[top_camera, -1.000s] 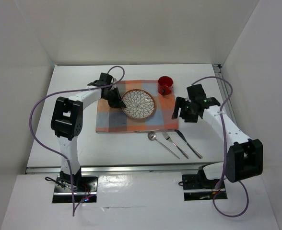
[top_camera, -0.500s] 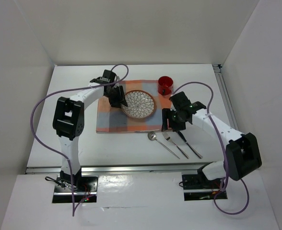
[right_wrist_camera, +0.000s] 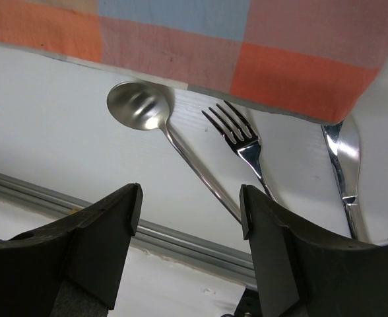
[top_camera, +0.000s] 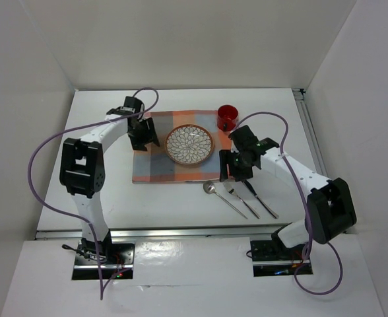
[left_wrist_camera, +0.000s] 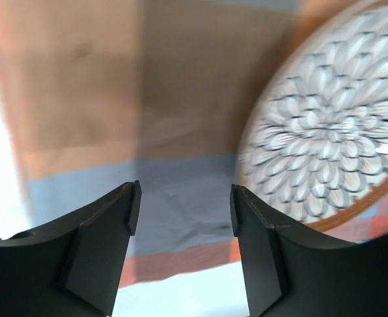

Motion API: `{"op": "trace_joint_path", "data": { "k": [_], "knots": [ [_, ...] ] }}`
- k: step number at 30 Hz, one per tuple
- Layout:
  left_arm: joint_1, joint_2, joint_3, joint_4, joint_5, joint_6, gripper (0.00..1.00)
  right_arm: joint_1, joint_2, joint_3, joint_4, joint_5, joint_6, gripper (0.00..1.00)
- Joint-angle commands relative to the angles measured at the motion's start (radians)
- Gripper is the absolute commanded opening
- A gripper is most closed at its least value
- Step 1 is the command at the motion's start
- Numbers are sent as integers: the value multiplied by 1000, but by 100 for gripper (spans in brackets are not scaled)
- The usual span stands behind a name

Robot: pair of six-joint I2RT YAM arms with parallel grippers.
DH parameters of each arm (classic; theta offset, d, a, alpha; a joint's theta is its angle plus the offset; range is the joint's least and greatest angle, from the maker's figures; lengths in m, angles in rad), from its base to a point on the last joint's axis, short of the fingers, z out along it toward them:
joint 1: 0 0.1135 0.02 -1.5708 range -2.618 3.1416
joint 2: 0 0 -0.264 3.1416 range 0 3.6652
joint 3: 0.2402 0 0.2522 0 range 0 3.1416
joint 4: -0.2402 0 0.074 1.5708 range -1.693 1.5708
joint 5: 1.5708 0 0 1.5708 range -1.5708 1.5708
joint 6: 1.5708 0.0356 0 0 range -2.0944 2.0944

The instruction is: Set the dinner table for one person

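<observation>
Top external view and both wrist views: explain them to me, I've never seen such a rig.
Two robot arms stand bolted at the near edge of a white table. The wide picture comes from a fixed camera above; the close ones from a camera on each wrist. A checked placemat bears a patterned plate, a red cup at its far right corner. Spoon, fork and knife lie nearer the arms. The left hand hangs open over the placemat beside the plate; the right hand hangs open above the cutlery. Neither holds anything.

Plate (top_camera: pixel 190 144) on placemat (top_camera: pixel 149 170) on dinner table (top_camera: pixel 167 206)
</observation>
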Motion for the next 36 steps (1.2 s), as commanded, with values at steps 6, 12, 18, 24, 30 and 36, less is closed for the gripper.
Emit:
{"op": "trace_joint_path", "data": {
  "k": [6,12,18,24,30,36],
  "knots": [
    [30,-32,-126,-37,-44,-63,68,6,15,18,-10,-42,-21,73],
    [53,40,-126,-69,-86,-72,65,6,15,18,-10,-42,-1,73],
    [108,63,-117,-80,-109,-72,64,6,15,9,-10,-62,8,74],
    [117,95,-69,-91,-129,-32,63,35,36,-11,0,-97,-10,74],
    [127,130,-33,-101,-129,-14,63,46,72,-20,10,-106,0,74],
    [145,140,-23,-120,-187,7,64,46,72,-20,10,-76,34,74]
  ]
}}
